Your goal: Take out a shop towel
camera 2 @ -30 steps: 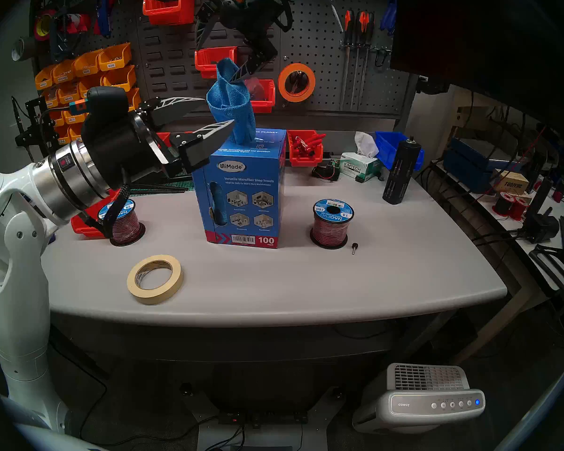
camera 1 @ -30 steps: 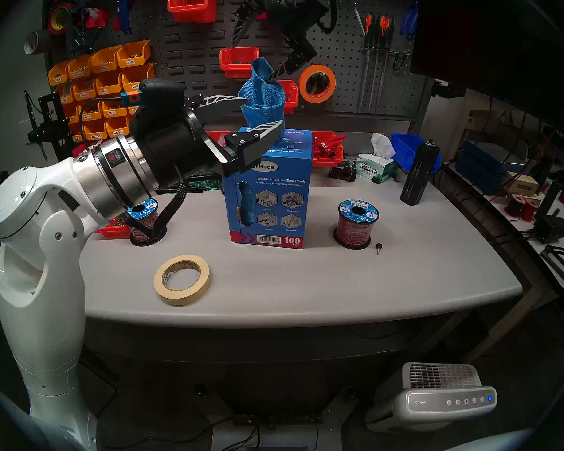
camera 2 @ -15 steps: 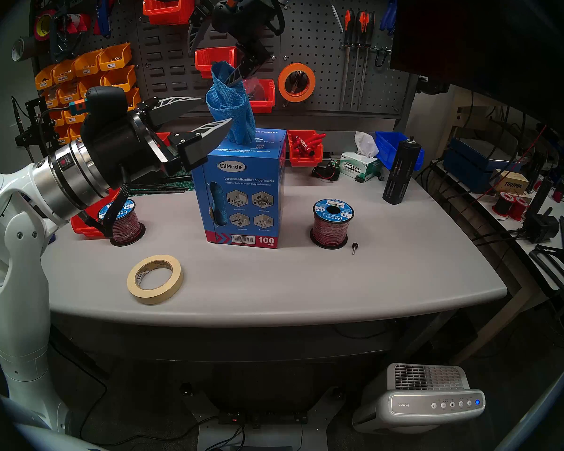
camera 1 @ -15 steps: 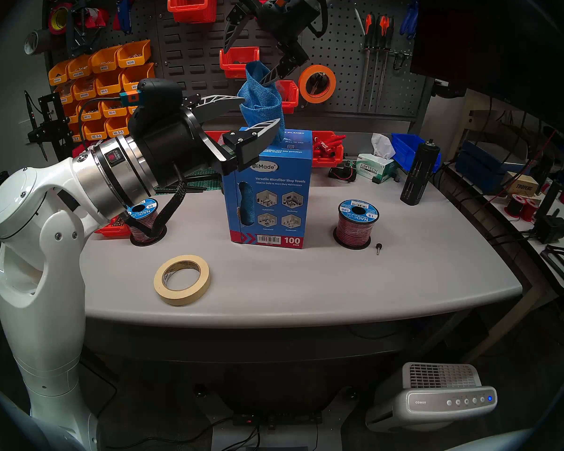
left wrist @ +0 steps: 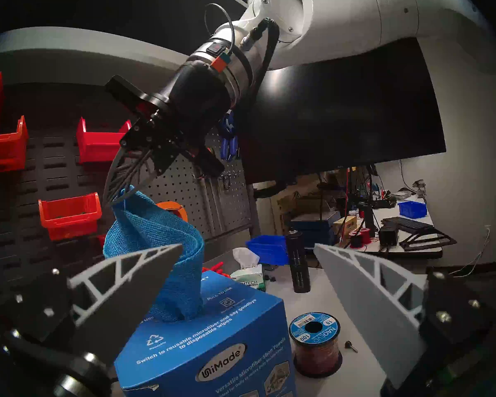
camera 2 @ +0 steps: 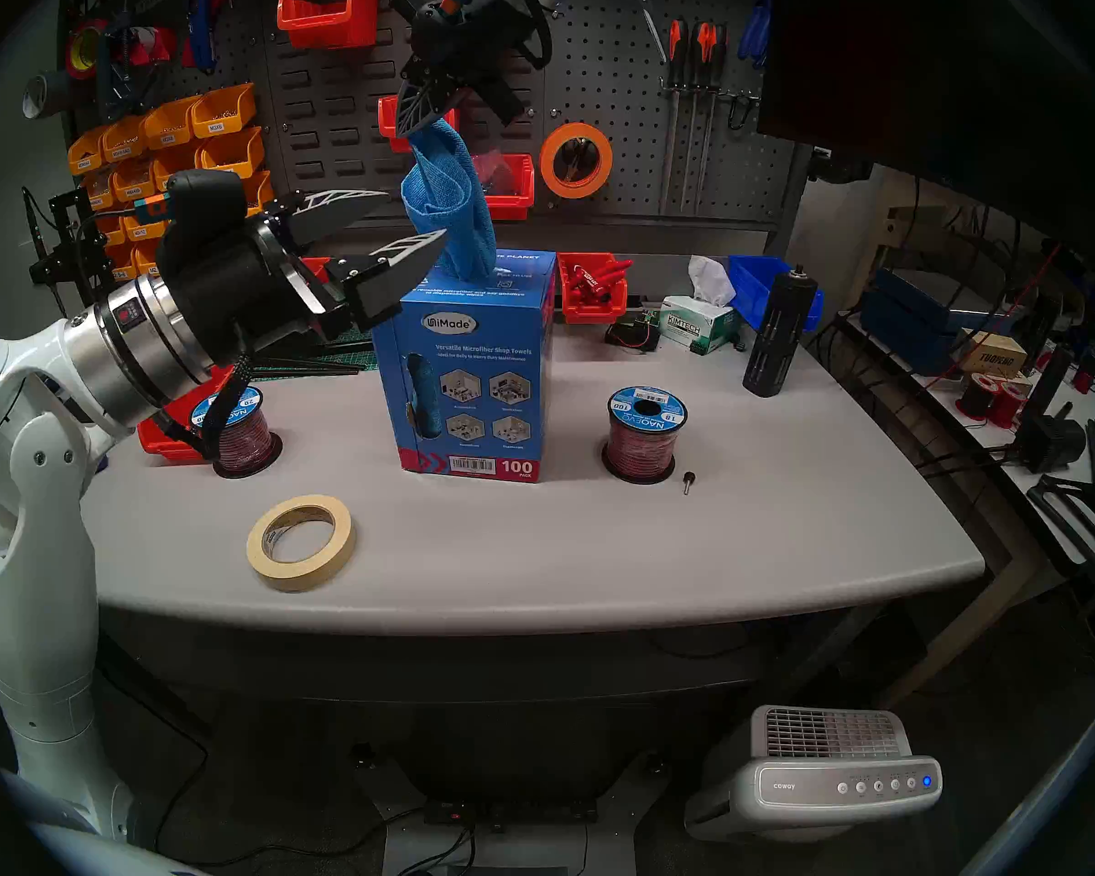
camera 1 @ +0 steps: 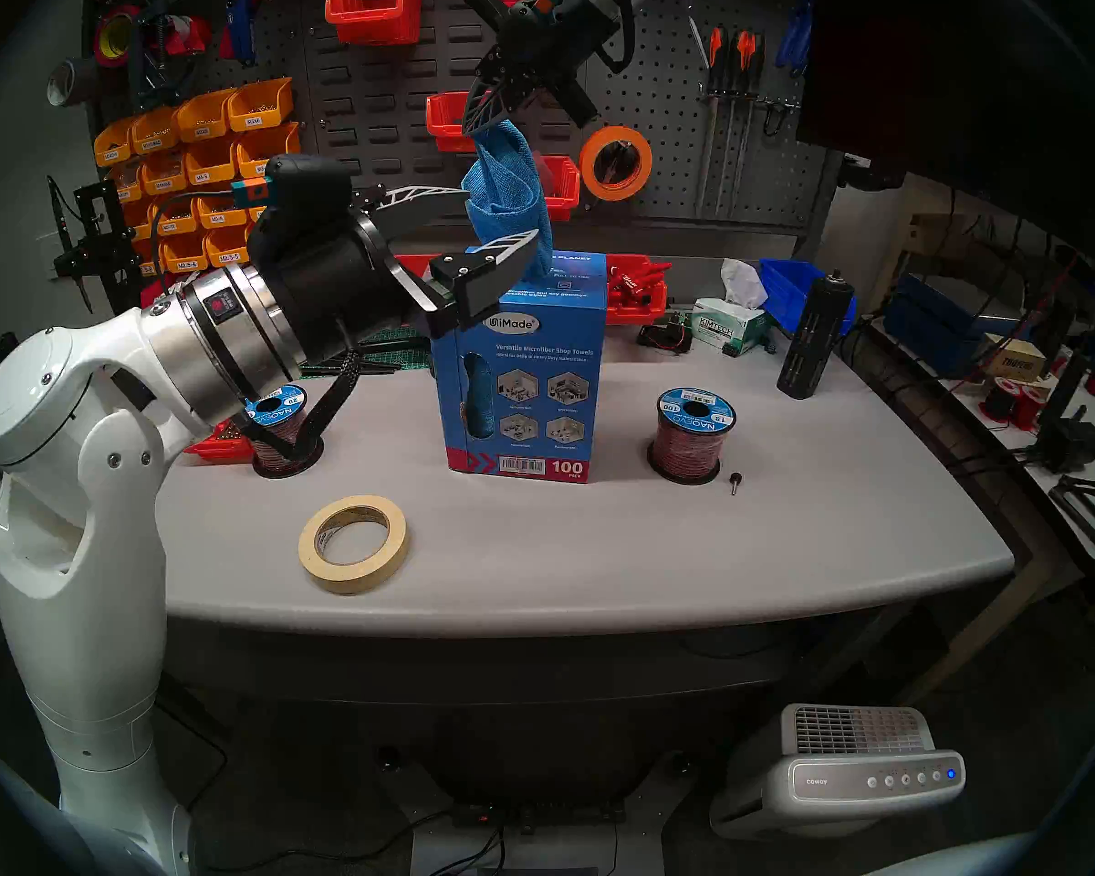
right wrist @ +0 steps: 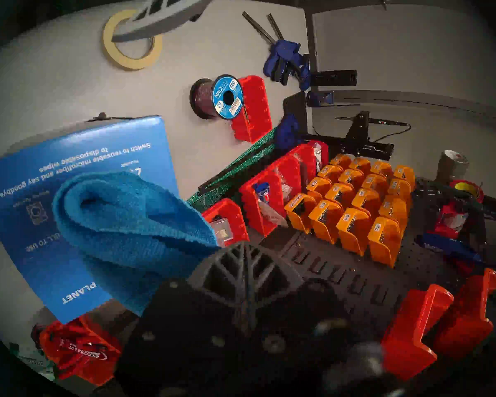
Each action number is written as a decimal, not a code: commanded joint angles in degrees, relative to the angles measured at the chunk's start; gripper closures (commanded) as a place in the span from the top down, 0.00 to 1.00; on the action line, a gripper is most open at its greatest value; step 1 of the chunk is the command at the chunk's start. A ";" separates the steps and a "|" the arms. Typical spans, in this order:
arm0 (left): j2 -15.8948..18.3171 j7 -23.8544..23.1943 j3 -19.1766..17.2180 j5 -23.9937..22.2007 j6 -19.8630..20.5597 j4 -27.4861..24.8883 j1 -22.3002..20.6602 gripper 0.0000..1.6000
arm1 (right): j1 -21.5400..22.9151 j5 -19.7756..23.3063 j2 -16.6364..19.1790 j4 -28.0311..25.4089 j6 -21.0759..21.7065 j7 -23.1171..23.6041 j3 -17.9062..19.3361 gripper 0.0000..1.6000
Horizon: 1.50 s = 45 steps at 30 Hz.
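The bright blue shop towel [camera 1: 507, 186] [camera 2: 447, 198] stands rolled up out of the top slot of the blue carton [camera 1: 520, 375] in the middle of the table. From above, my right gripper [camera 1: 488, 119] [left wrist: 118, 196] is shut on the towel's top corner; its fingers [right wrist: 241, 259] meet at the cloth's edge. My left gripper [camera 1: 507, 214] [left wrist: 248, 246] is open and level just above the carton top. The towel's lower part stands beyond its far finger.
A masking tape roll [camera 1: 352, 543] lies front left. Wire spools stand left [camera 1: 279, 426] and right [camera 1: 693, 435] of the carton, with a small black knob [camera 1: 734, 481] by the right one. A Kimtech carton [camera 1: 728, 328] and a black cylinder [camera 1: 813, 337] stand at the back right. A pegboard with bins rises behind.
My right gripper's jaws went from wide open beside the towel's top to shut on its top corner. The left gripper has barely moved.
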 commanded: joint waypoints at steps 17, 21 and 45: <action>-0.09 0.75 -0.03 0.21 -0.69 -0.58 -0.63 1.00 | 1.20 0.56 0.57 3.11 0.60 3.05 -0.24 1.00; -0.11 0.88 0.02 0.23 -0.69 -0.59 -0.59 1.00 | 1.38 0.67 0.40 3.39 0.73 3.16 -0.12 1.00; -0.25 1.52 0.34 0.23 -0.77 -0.72 -0.55 1.00 | 2.83 1.30 0.88 4.95 1.41 4.12 -0.08 1.00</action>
